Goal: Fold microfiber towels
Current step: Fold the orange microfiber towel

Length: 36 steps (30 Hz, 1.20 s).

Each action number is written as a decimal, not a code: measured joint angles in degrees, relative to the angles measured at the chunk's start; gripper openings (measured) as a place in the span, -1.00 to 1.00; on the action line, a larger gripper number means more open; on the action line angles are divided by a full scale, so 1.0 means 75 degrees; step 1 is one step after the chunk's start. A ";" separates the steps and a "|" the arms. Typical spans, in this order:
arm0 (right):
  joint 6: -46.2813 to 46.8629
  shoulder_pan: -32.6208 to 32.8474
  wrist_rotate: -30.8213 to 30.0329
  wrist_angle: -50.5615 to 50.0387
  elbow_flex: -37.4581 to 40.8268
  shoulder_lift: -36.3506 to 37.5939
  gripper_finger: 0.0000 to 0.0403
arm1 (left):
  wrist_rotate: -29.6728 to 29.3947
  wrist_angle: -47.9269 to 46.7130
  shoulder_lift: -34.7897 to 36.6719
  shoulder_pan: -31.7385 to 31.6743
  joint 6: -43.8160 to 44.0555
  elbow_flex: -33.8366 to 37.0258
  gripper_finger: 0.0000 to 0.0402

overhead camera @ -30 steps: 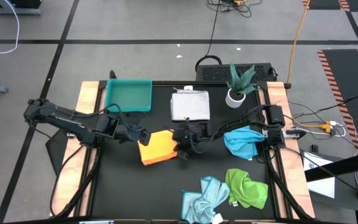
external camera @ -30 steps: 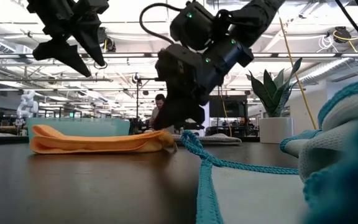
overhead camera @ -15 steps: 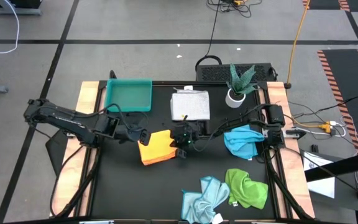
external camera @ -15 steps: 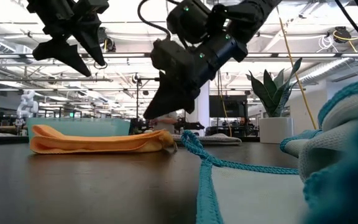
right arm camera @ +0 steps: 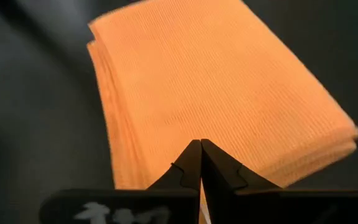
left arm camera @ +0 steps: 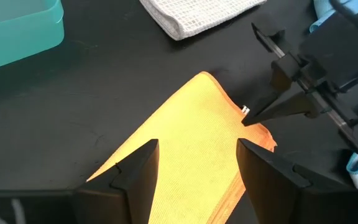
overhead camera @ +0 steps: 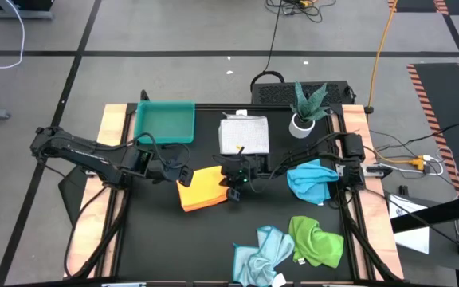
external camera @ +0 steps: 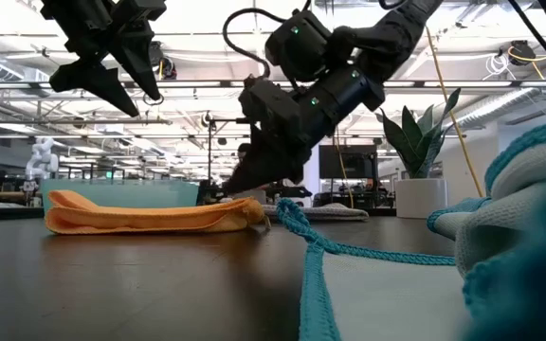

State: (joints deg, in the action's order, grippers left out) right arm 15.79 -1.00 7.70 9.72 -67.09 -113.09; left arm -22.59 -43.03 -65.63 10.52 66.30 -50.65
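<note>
A folded yellow-orange towel [overhead camera: 202,188] lies flat on the black table. My left gripper [overhead camera: 183,174] hovers open above its left part, the fingers [left arm camera: 138,169] clear of the cloth. My right gripper [overhead camera: 226,190] is shut, its tips [left arm camera: 246,119] at the towel's right edge. A folded white-grey towel [overhead camera: 244,134] lies behind. A bright blue towel [overhead camera: 311,181], a green one [overhead camera: 317,239] and a pale blue one [overhead camera: 263,249] lie crumpled at the right and front. My right gripper points its shut fingertips [right arm camera: 201,149] slanting down from the table's right, at the orange towel's right edge [left arm camera: 238,112] near a corner. The tips stand right at the top layer [external camera: 245,201]; whether they touch it, I cannot tell. The towel lies flat.
A teal tray [overhead camera: 164,121] stands at the far left and a potted plant [overhead camera: 305,108] at the far right. Bare tabletop [overhead camera: 174,247] lies at the front left. A strand of blue cloth [external camera: 316,256] runs close before the low camera.
My right gripper has turned at the wrist. Its shut fingertips have swung from beside the orange towel's right end to over that end. The towel lies as before.
</note>
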 joint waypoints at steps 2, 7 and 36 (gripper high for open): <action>0.0003 0.0006 0.0134 -0.0006 0.0005 -0.0095 -1.00 | 0.0000 0.0003 0.0000 0.0000 -0.0003 0.0000 0.09; 0.0146 0.0014 0.0251 0.0061 0.0009 -0.0408 -1.00 | -0.0001 0.0003 0.0000 0.0000 -0.0003 0.0000 0.09; 0.0485 0.0600 -0.0531 -0.4606 0.0030 0.1456 -1.00 | 0.0146 -0.0014 0.0000 0.0000 -0.0122 0.0000 0.09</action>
State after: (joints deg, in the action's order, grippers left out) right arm 19.43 3.51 3.72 -24.83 -66.87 -102.18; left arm -21.50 -43.13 -65.63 10.52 65.39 -50.65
